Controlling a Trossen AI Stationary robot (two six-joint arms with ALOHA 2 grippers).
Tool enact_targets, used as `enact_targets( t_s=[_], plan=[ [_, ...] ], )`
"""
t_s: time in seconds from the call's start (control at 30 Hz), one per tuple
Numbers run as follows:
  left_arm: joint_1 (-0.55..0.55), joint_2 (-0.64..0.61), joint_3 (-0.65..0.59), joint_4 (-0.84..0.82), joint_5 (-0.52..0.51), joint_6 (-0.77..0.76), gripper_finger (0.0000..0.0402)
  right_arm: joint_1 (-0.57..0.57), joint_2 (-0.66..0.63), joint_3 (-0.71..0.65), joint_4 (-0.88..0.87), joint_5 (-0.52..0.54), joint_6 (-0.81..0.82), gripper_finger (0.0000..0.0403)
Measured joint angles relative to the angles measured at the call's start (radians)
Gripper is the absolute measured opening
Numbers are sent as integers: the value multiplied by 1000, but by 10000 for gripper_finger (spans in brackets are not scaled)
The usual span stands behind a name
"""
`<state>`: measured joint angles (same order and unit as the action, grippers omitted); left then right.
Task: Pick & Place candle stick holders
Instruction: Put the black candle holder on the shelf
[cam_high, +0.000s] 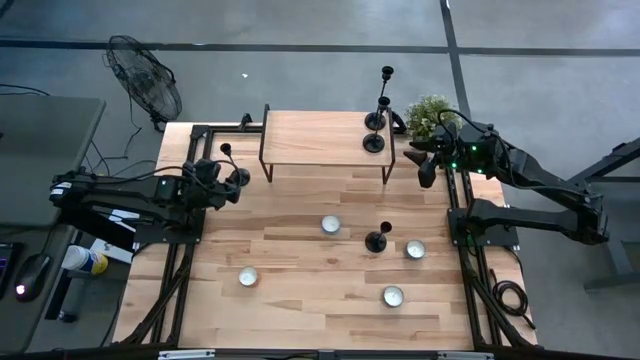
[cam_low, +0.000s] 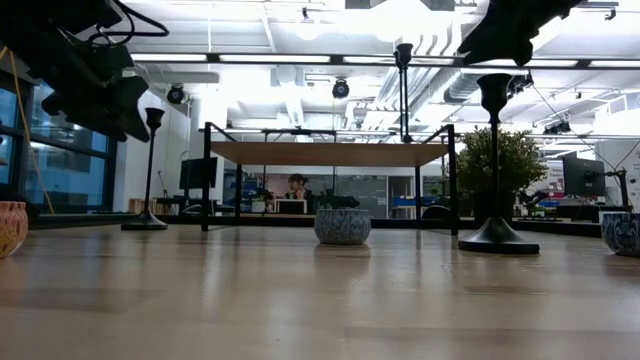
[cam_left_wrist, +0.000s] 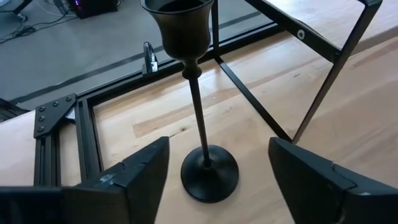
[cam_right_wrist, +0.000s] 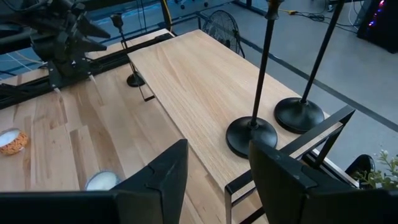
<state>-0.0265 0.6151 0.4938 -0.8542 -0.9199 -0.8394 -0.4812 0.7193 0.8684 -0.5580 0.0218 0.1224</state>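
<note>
Progress approx half. Nearest, one candlestick (cam_high: 377, 240) is standing on the table (cam_high: 300, 300) among tealights (cam_high: 331, 225), well short of the shelf (cam_high: 310, 140). Another candlestick (cam_left_wrist: 202, 124) is sitting just off the shelf's left leg; left gripper (cam_left_wrist: 217, 177) is straddling it, jaws apart, not touching. Farthest, two candlesticks (cam_high: 376, 125) are standing on the shelf's right end. Right gripper (cam_high: 427, 172) is hanging beside that end, jaws apart, empty.
</note>
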Motion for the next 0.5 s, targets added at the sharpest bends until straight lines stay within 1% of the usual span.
enact_targets(
  t_s=[0.13, 0.23, 0.5],
  plan=[
    [0, 4, 0, 8, -4, 3, 321, 0, 0, 0, 0, -11, -11, 158],
    [0, 3, 0, 32, -18, 5, 342, 0, 0, 0, 0, -13, -13, 159],
    [0, 6, 0, 93, -98, 32, 350, 0, 0, 0, 0, -14, -37, 161]
  ],
)
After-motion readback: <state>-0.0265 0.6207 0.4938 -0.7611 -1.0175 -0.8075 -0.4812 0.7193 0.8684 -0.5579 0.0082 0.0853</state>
